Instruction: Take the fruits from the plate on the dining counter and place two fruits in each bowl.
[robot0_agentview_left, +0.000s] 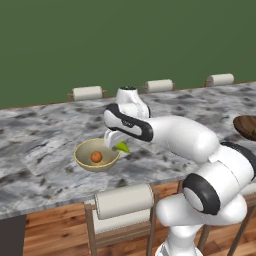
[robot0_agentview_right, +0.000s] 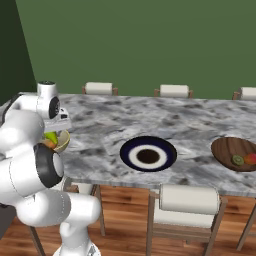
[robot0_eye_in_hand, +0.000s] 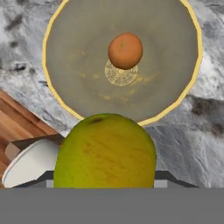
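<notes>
Found the pale tan bowl (robot0_agentview_left: 82, 161) farthest left on the dining counter (robot0_agentview_left: 40, 130), near its front edge, with one orange fruit (robot0_agentview_left: 96, 157) lying in the middle of its floor. Saw the gripper (robot0_agentview_left: 117, 142) just at three o'clock of that bowl, jaws closed tight on the yellow-green fruit (robot0_agentview_left: 122, 147), which hung over the bowl's near rim and not over its floor. In the hand view, had the bowl and the orange fruit at twelve o'clock of the held fruit, and a stool (robot0_eye_in_hand: 28, 162) at nine o'clock below the counter edge.

Further right, in the right base view, noted the plate (robot0_agentview_right: 131, 146) bare of fruit, and at three o'clock of it the dark brown bowl (robot0_agentview_right: 225, 147) holding a green fruit (robot0_agentview_right: 238, 160) and a reddish one (robot0_agentview_right: 251, 158).

Judged this the last drop of the task. Best done by carrying the fruit inward past the rim, toward twelve o'clock in the hand view, and stopping a little to one side of the orange fruit. Wise then to lower into the bowl before parting the jaws: risked otherwise a roll off the rim, or a knock to the orange fruit.
</notes>
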